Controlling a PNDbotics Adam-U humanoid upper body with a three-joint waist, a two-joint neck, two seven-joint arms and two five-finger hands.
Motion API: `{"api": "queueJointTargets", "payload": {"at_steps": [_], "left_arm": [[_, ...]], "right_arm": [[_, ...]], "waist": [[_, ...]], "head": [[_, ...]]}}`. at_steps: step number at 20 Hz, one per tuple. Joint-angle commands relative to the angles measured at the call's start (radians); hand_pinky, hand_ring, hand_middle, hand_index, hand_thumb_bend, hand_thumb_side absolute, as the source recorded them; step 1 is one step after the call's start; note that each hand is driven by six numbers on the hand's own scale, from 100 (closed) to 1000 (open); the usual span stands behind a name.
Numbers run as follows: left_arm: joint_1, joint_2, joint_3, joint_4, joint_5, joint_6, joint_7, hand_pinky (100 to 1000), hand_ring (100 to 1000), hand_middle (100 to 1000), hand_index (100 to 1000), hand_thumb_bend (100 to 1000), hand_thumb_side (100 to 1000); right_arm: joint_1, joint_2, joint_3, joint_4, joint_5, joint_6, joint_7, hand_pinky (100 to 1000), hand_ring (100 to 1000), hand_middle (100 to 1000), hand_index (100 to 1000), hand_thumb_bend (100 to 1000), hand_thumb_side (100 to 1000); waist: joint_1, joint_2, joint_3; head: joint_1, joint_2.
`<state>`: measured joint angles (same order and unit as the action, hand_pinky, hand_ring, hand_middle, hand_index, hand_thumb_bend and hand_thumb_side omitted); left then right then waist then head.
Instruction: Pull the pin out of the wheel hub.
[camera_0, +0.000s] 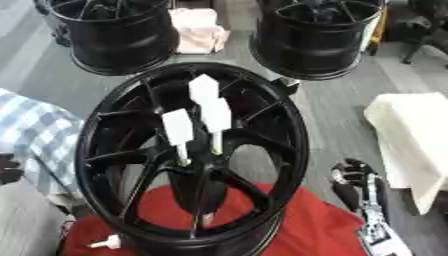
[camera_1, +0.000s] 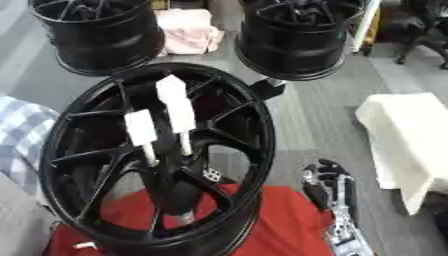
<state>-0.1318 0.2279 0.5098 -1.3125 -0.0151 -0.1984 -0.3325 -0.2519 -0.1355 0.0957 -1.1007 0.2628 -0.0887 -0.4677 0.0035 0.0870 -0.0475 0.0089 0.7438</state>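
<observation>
Glossy black spoked wheel hub (camera_0: 197, 160) holds white blocky pins (camera_0: 178, 127); right robot hand (camera_0: 353, 177) rests with fingers relaxed.

Even, fairly bright light, no hard shadows or glare. Both views soft and blocky. White pins (camera_0: 203, 107) blow out; black wheel (camera_0: 197, 160) loses detail.

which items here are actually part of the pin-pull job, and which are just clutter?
Job:
- near wheel hub, lying face up on the red cloth
- white pins standing in its centre
- right hand, low at right, beside the hub

Clutter:
- two black wheels behind
- pink cloth between them
- cream cloth at right
- small white piece on the red cloth
</observation>
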Motion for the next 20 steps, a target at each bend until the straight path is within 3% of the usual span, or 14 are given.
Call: {"api": "queueJointTargets", "payload": {"at_steps": [1, 9, 20], "left_arm": [[-0.002, 0.011, 0.006, 0.008, 0.018, 0.002, 0.014, 718, 624, 598, 750, 402, 687], [-0.003, 0.016, -0.015, 0.104, 0.033, -0.024, 0.019, 717, 621, 595, 749, 394, 677], [-0.004, 0.022, -0.025, 0.136, 0.022, -0.032, 0.005, 718, 622, 594, 748, 401, 682]], "right_arm": [[-0.013, -0.006, -0.005, -0.017, -0.005, 0.0, -0.001, 706, 653, 625, 766, 100, 387], [-0.014, -0.006, -0.005, -0.018, -0.008, 0.001, 0.001, 706, 653, 625, 766, 100, 387], [-0.013, -0.007, -0.006, -0.018, -0.007, 0.001, 0.001, 706, 654, 626, 766, 100, 387]], "waist": [[0.001, -0.008, 0.0], [-0.003, -0.005, 0.001], [-0.003, -0.008, 0.007]], "head": [[0.0, -0.012], [0.001, -0.014], [-0.004, -0.009]]}}
